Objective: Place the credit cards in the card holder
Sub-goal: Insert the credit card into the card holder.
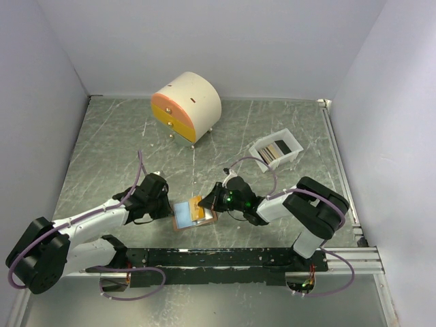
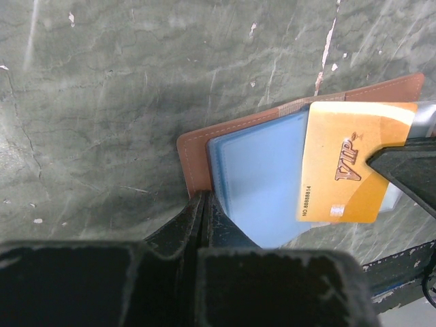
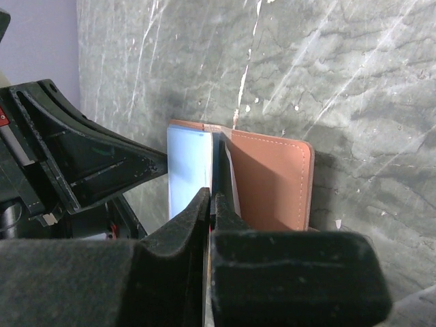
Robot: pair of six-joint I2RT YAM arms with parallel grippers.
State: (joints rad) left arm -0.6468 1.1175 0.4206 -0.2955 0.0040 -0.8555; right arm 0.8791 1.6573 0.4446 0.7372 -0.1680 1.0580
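Note:
The salmon-brown card holder (image 1: 182, 215) lies open on the table between the arms, its light blue inner pocket facing up. My left gripper (image 2: 203, 194) is shut on the left edge of the card holder (image 2: 197, 153). My right gripper (image 3: 211, 194) is shut on a gold credit card (image 2: 347, 160) marked VIP, which lies partly over the blue pocket. In the right wrist view this card shows only edge-on between the fingers, with the card holder's flap (image 3: 269, 180) standing to its right. From above, the left gripper (image 1: 169, 206) and right gripper (image 1: 210, 199) meet at the holder.
A small white tray (image 1: 291, 144) at the back right holds more cards (image 1: 274, 151), dark and whitish. A round cream cabinet (image 1: 187, 105) with orange-yellow drawers stands at the back. Pale walls close in the marbled grey table on three sides.

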